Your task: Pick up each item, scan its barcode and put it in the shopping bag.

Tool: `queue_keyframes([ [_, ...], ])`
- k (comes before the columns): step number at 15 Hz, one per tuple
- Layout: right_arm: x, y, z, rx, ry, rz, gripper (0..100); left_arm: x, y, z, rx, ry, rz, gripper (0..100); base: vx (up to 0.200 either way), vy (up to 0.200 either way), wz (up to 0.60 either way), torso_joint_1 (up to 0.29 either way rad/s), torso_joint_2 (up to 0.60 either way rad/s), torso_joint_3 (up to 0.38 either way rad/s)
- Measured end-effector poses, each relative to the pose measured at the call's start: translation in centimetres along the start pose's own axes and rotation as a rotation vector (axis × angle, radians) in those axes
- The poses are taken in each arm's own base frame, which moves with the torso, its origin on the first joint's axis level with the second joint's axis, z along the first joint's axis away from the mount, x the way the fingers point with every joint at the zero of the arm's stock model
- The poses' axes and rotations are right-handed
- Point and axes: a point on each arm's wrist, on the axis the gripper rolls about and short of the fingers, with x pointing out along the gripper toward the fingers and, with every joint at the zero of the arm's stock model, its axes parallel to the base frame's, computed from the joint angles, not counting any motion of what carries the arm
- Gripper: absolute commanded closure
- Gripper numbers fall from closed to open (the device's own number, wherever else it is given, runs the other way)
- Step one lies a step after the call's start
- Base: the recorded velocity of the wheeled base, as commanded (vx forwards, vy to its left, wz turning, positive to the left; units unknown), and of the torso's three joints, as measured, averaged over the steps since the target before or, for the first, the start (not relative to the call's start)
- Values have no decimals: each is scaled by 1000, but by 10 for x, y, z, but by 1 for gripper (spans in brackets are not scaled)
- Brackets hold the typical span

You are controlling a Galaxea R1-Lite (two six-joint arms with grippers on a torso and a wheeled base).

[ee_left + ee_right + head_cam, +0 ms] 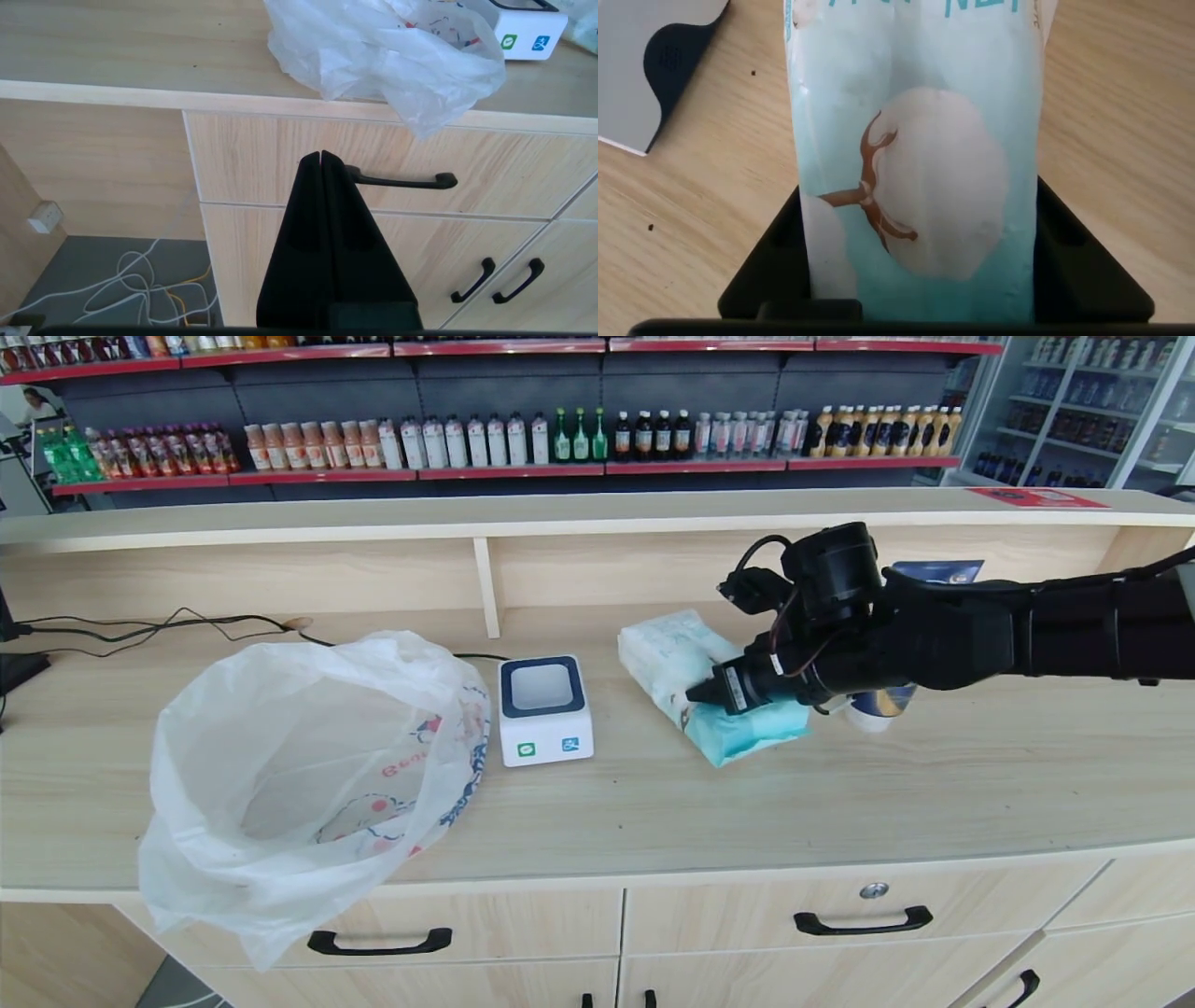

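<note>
A light-blue and white tissue pack [667, 653] lies on the wooden counter [840, 784], right of the white scanner [544, 709]. My right gripper [700, 695] comes in from the right and is closing on the tissue pack [915, 112]. The right wrist view has its black fingers [775, 271] at both long sides, with the scanner [645, 65] just beyond. The white plastic shopping bag [308, 756] stands open at the counter's left. My left gripper [322, 163] is shut on nothing, low in front of the drawers, below the bag [374, 47].
A dark blue tube standing on its white cap sits behind my right arm. Black cables [140, 630] trail across the counter's far left. A raised back ledge with a divider [485, 588] bounds the counter. Drawer handles [402, 179] face the left gripper.
</note>
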Motion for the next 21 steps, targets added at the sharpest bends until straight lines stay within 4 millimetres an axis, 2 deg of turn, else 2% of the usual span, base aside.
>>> queue_keyframes([
  [3,-12,4,-4,1,-13,-10,100,0,0,0,0,0,0,100,0,0,0,0,0,0],
  [8,-24,-1,-4,16,-138,-37,100,0,0,0,0,0,0,100,0,0,0,0,0,0],
  [12,-44,-1,8,78,-226,-35,100,0,0,0,0,0,0,100,0,0,0,0,0,0],
  [14,-54,-1,17,122,-350,-34,100,0,0,0,0,0,0,100,0,0,0,0,0,0],
  [17,-68,3,1,208,-407,-10,100,0,0,0,0,0,0,100,0,0,0,0,0,0],
  [21,-102,13,-26,256,-509,65,100,0,0,0,0,0,0,100,0,0,0,0,0,0],
])
